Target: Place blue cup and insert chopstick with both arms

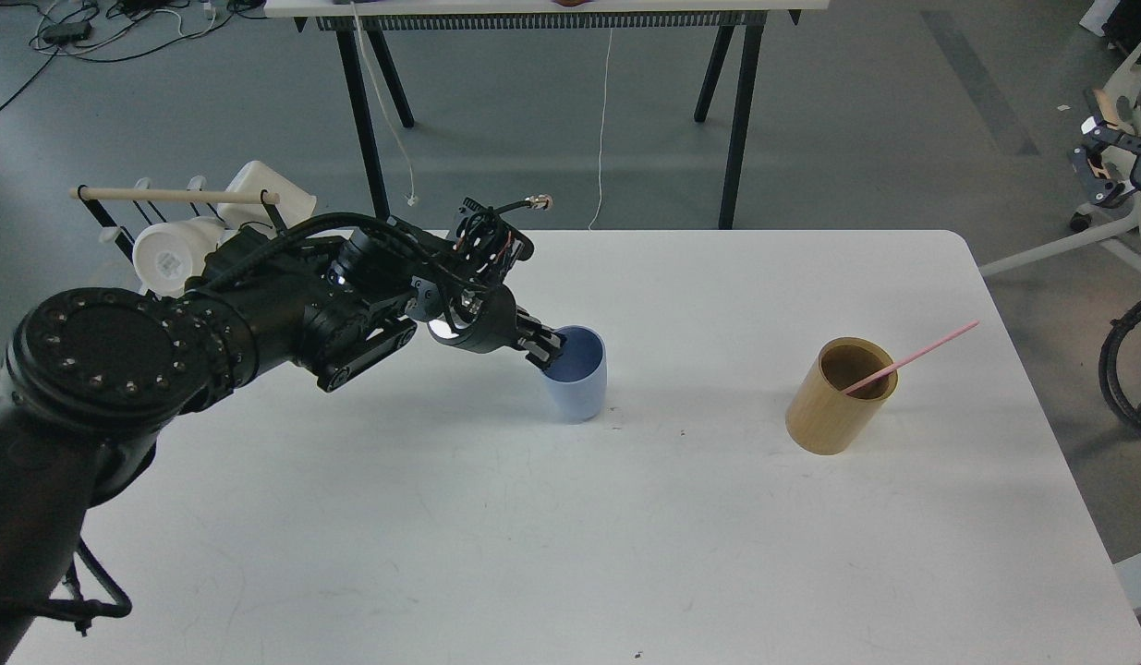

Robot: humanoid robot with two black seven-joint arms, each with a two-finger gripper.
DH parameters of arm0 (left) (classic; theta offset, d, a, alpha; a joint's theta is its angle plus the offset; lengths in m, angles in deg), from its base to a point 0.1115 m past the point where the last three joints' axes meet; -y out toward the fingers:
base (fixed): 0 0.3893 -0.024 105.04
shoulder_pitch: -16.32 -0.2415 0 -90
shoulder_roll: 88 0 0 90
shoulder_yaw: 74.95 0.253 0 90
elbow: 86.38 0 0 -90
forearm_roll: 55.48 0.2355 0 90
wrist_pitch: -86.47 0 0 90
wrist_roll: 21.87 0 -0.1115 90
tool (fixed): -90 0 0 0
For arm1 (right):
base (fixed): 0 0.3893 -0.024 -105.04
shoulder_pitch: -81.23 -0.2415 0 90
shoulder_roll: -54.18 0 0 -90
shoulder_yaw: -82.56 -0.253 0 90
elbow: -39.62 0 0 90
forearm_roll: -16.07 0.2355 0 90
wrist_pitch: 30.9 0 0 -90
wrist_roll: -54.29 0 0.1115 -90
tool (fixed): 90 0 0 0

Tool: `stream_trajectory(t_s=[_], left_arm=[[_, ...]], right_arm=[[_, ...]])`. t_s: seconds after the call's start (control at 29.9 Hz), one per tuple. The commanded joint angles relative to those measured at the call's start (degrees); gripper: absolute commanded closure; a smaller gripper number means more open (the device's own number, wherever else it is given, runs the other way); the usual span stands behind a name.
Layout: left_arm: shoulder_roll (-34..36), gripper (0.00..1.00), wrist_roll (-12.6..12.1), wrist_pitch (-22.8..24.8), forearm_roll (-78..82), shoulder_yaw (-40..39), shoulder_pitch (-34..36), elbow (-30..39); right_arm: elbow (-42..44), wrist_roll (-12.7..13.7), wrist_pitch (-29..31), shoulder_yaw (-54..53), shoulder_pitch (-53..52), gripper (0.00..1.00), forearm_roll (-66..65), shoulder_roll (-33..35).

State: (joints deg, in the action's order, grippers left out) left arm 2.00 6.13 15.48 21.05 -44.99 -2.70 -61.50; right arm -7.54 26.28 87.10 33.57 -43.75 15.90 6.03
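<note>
The pale blue cup (576,380) stands upright on the white table (570,536), near its middle. My left gripper (546,351) is shut on the cup's left rim, one finger inside the cup. The pink chopstick (914,356) leans in the tan bamboo cylinder (838,396) at the right, its upper end pointing up and right. My right gripper is partly in view at the upper right edge; a loop of that arm's cable (1124,369) shows below it.
A rack with a wooden rod (177,195) and white mugs (173,259) stands off the table's back left corner. A second table with black legs (732,111) stands behind. A white stand (1120,157) is at the far right.
</note>
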Motion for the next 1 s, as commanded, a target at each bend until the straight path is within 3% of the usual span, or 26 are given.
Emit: stream_trajectory(t_s=[0.0, 0.23, 0.43, 0.57, 0.67, 0.77, 0.9, 0.97], left_arm=[[0.0, 0.9, 0.0, 0.06, -0.07, -0.17, -0.22, 0.35], [0.0, 0.86, 0.0, 0.32, -0.86, -0.43, -0.58, 0.43], [0.0, 0.76, 0.0, 0.76, -0.77, -2.9, -0.58, 1.31], [0.0, 0.64, 0.0, 1.29, -0.86, -4.56, -0.49, 2.72], [1.67, 0.49, 0.0, 3.92, -0.77, -7.98, -0.49, 3.86], [4.56, 0.28, 0.0, 6.03, -0.77, -12.9, -0.49, 5.79], [7.82, 0.15, 0.0, 8.49, -0.77, -19.14, -0.66, 7.2], [9.22, 0.13, 0.0, 8.94, -0.94, -22.04, -1.01, 7.11]], right_arm=[[0.14, 0.01, 0.0, 0.12, 0.0, 0.06, -0.01, -0.11], [0.14, 0.01, 0.0, 0.03, -0.08, 0.06, -0.09, 0.07], [0.05, 0.01, 0.0, 0.21, -0.08, 0.06, -0.09, 0.16], [0.05, 0.01, 0.0, 0.21, -0.08, 0.06, -0.18, 0.16], [0.05, 0.01, 0.0, 0.3, -0.17, 0.06, -0.71, 0.24], [-0.13, 0.01, 0.0, 0.91, -0.43, 0.06, -1.32, 0.94], [-0.74, 0.01, 0.0, 2.75, -0.87, 0.04, -7.02, 3.67], [-2.05, 0.01, 0.0, 2.76, -0.96, 0.04, -13.77, 4.63]])
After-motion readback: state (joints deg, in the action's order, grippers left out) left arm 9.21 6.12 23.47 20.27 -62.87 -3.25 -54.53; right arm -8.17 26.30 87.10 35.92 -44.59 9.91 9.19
